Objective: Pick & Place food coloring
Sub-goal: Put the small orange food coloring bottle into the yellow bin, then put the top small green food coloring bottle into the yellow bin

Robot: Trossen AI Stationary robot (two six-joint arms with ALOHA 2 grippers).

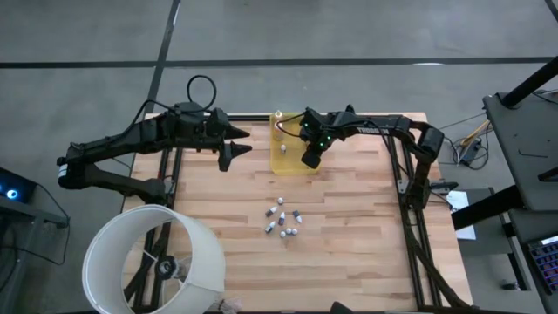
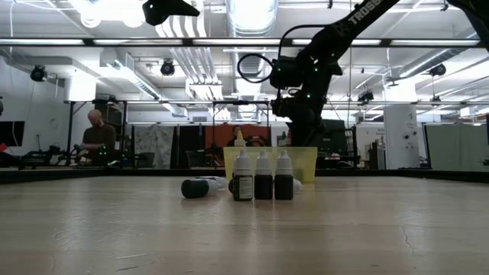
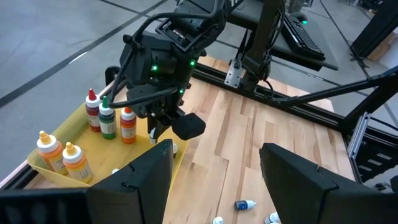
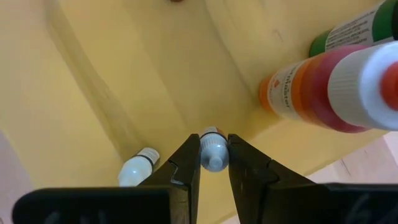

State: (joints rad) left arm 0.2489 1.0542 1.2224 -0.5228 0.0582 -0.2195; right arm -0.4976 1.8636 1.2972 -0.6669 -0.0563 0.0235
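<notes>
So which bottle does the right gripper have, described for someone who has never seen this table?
Find the yellow tray at the table's far edge. The right gripper hangs over it, shut on a tiny bottle with a pale blue cap. Unlike the loose small bottle lying beside it on the tray floor, this one sits between the fingers.

**Even overhead light, soft close-ups**

Bright ceiling strip lights [image 2: 252,15] glaring white in the low view. Soft, short shadows on the worktop [image 1: 349,253] from above. Blurred near bottles [image 4: 348,68] and yellow tray [image 4: 93,81] in the right wrist view. Hazy near worktop in the low view.
</notes>
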